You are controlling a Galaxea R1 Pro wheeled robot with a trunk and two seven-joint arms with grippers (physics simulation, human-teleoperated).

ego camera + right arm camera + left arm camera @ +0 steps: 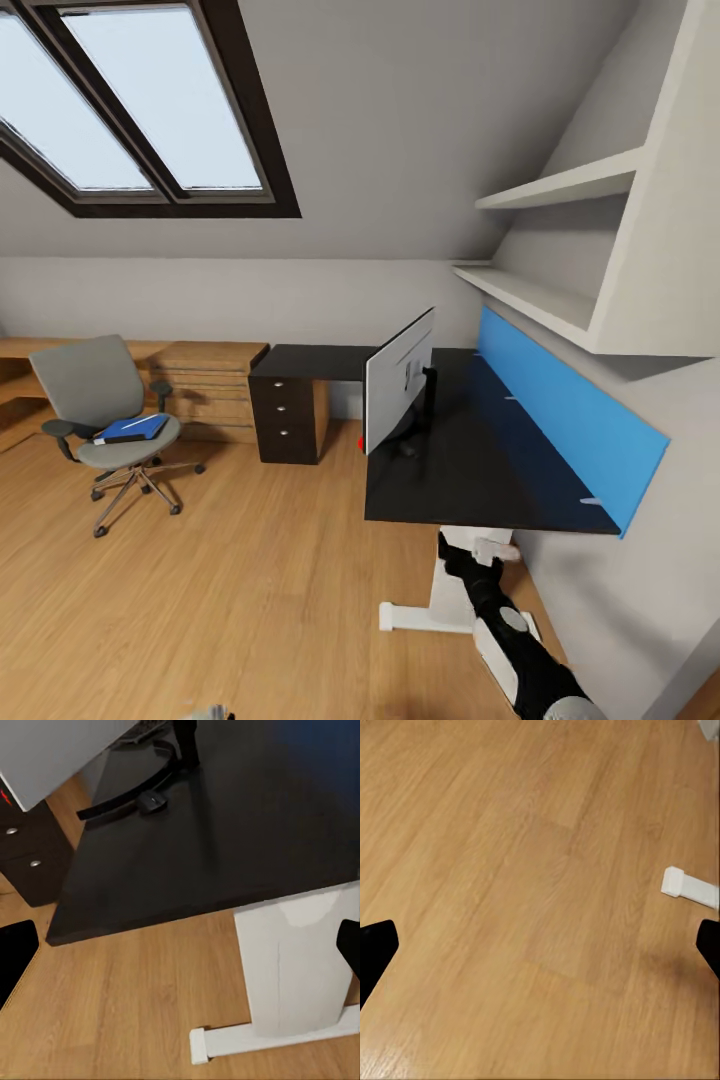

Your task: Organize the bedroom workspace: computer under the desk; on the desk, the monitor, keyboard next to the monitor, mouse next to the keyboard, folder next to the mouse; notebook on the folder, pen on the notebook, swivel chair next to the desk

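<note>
The black desk point(480, 470) stands against the right wall, and the monitor point(398, 380) is upright on it, seen from behind. The grey swivel chair point(95, 385) is far off to the left, apart from the desk. On its seat lies the blue folder point(132, 428) with a thin pale stroke on top. My right gripper point(487, 552) hangs low by the desk's white leg point(292, 960); in the right wrist view the gripper point(180, 952) is open and holds nothing, facing the desk top point(225, 847) and the monitor's stand point(154, 799). My left gripper point(540, 952) is open over bare wooden floor.
A dark drawer unit point(288, 415) stands at the desk's far end, with a low wooden cabinet point(205, 385) beside it. A blue panel point(570, 420) lines the wall above the desk, with white shelves point(560, 185) higher up. The desk's white foot point(690, 886) lies on the floor. A small red thing point(361, 440) peeks from behind the monitor.
</note>
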